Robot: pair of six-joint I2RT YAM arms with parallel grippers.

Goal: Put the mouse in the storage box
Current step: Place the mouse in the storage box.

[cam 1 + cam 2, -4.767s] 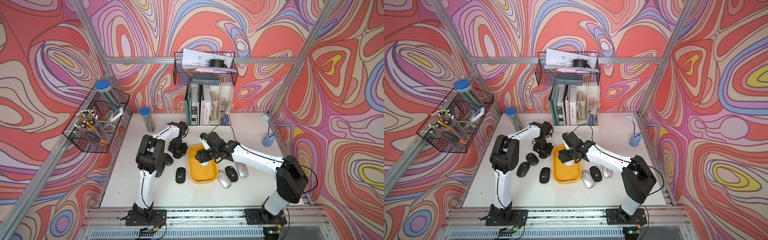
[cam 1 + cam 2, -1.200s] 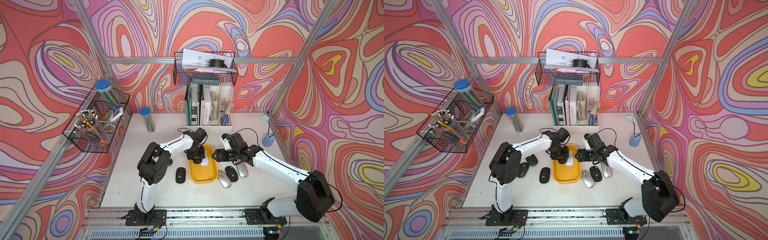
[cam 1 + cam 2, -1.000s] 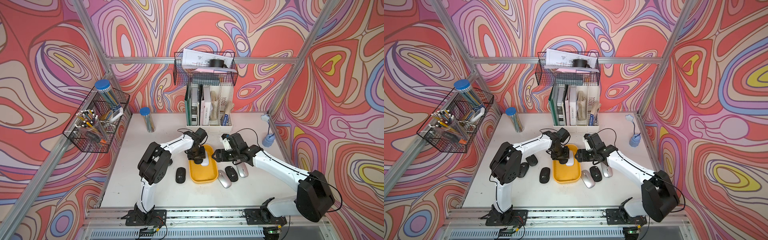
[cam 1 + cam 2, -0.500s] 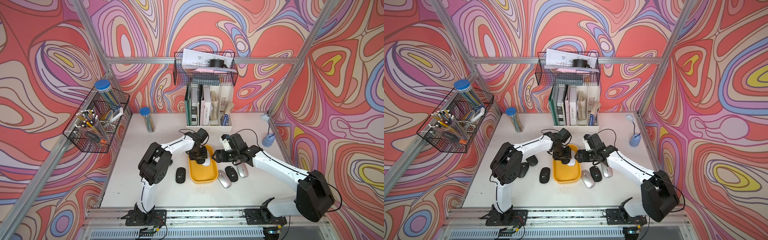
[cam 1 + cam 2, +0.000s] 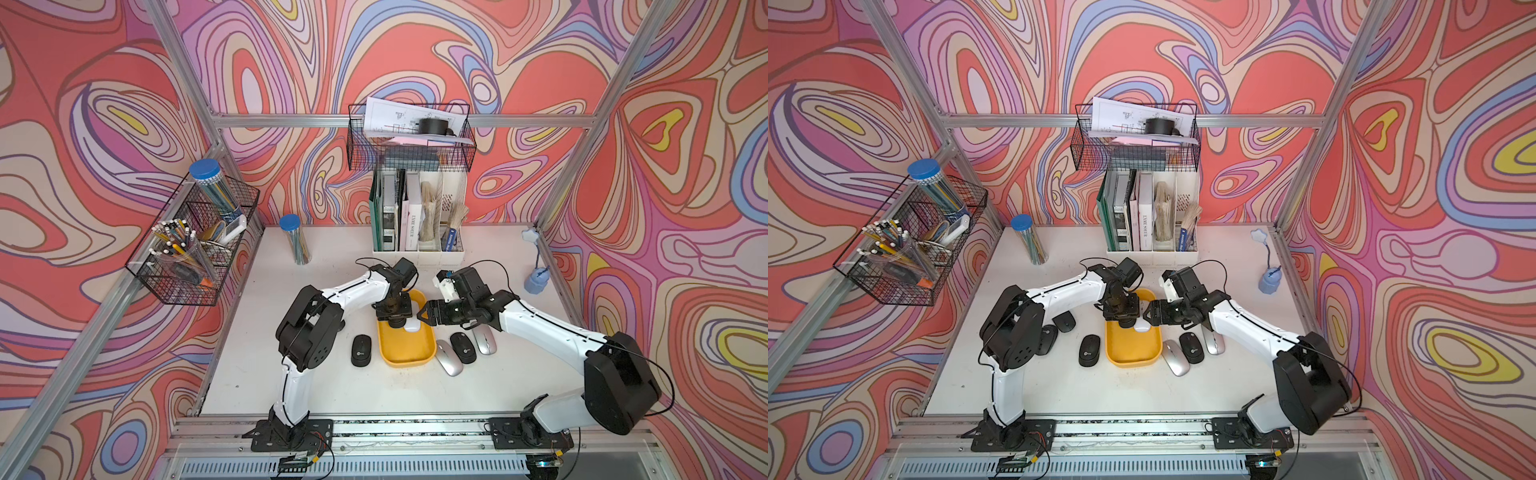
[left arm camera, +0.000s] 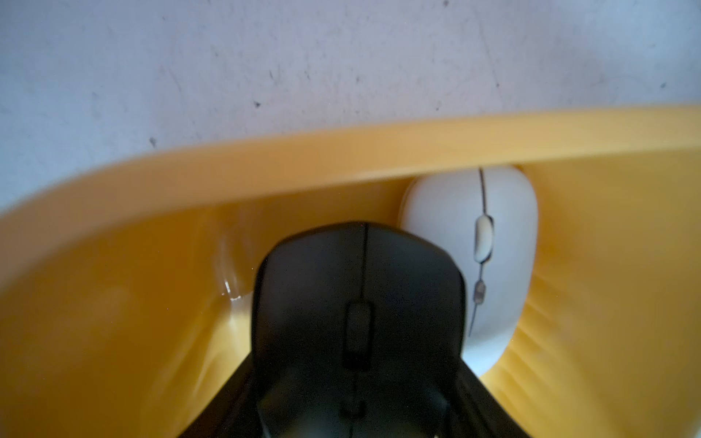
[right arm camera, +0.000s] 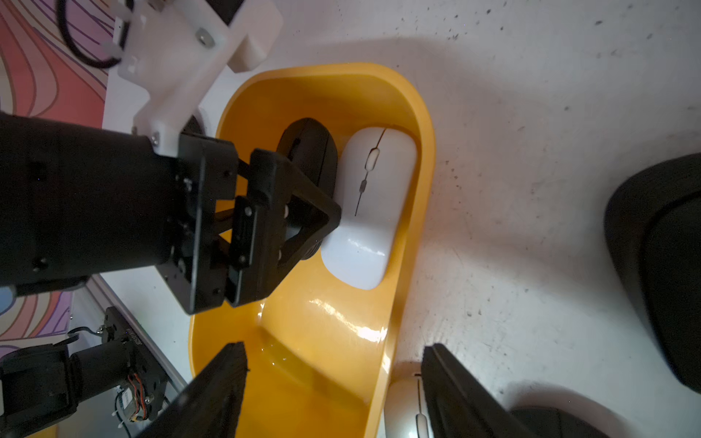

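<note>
**Second mouse brought down into the tray, not yet let go**

Over the last few seconds the two arms have swapped roles. The right end effector, which had been over the shallow yellow plastic storage box, has pulled back to the box's right rim. It hangs there with its jaws apart and nothing between them. The glossy white plastic mouse it had carried now lies inside the box, at the far end against the right wall. That delivery looks finished.

The left end effector has come across from the left of the tabletop and now reaches down into the same far end of the box. Its jaws are clamped on the flanks of a matte black plastic mouse. In the left wrist view this mouse sits between the fingers, nose toward the box's end wall and just beside the white one.

Whether the black mouse already rests on the box floor cannot be told. The likely next step is to open the jaws and lift clear.

A further black oval mouse waits on the tabletop left of the box.
</note>
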